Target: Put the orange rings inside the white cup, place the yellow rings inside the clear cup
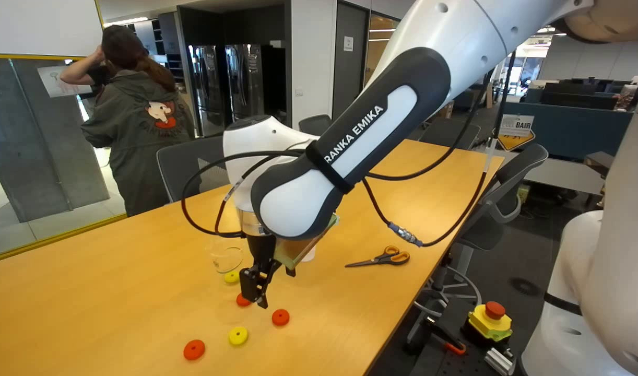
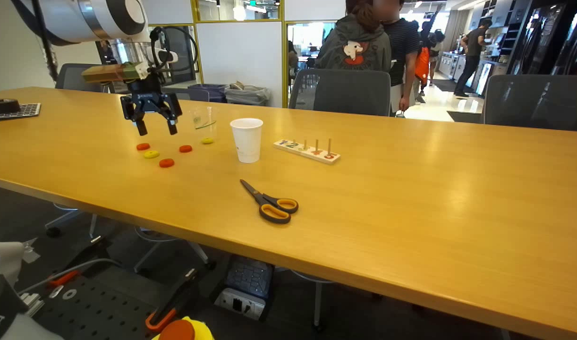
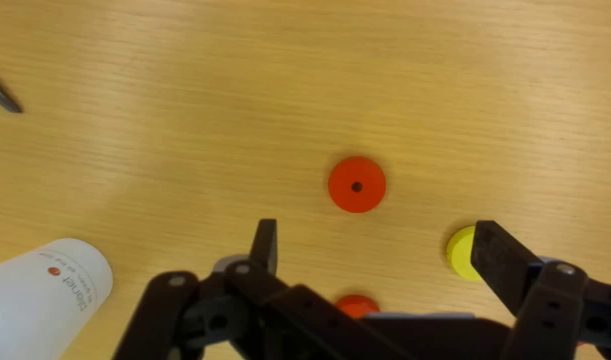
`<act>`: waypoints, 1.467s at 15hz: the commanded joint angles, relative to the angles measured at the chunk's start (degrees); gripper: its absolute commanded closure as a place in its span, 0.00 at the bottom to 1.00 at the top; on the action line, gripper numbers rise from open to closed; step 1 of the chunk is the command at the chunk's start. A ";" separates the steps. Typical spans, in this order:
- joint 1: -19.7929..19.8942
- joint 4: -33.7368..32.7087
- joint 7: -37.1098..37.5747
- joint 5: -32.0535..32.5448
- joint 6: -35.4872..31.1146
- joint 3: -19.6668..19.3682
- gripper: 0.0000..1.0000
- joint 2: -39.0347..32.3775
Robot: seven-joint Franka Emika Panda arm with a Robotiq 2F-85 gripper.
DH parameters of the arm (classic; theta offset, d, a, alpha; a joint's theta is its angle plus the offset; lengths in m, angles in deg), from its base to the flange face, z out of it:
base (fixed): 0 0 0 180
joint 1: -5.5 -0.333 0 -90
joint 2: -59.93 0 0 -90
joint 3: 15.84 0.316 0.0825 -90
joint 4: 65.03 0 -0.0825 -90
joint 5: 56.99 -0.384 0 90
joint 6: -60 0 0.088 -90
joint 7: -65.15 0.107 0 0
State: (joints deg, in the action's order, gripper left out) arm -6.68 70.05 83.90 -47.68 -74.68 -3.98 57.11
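Wrist view — grpr (image 3: 375, 225) spread wide; wht cup (image 3: 38, 300), frame's left edge — tbl (image 3: 200, 160) gap to orange ring (image 3: 356, 200).

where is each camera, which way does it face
In an exterior view, beside the table: looks across it; arm and end effector upper left, robot part lower left.
In an exterior view, beside the arm: looks diagonally along the table; forearm and end effector central, base right.
Wrist view, on the arm's end: looks down at an orange ring; end effector at bottom.
Both exterior views share scissors and clear cup.
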 commanded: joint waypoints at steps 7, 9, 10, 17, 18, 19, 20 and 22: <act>0.68 4.23 -0.52 -1.56 -13.10 -2.64 0.00 -4.08; 0.62 4.75 -0.55 -1.59 -14.17 -2.94 0.00 -4.66; 0.62 5.00 -0.70 -1.80 -14.65 -3.01 0.00 -4.81; 0.41 6.50 -1.08 -2.98 -17.39 -3.02 0.00 -5.73; 0.35 6.53 -1.13 -3.11 -17.79 -2.99 0.00 -5.92; 0.23 6.48 -0.93 -2.89 -18.03 -3.04 0.00 -6.15; 0.15 6.37 -0.74 -2.74 -18.19 -3.10 0.00 -6.38; 0.13 6.15 -0.97 -3.03 -18.55 -3.02 0.00 -6.92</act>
State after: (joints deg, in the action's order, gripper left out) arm -6.19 76.13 83.86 -49.11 -91.15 -6.99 50.67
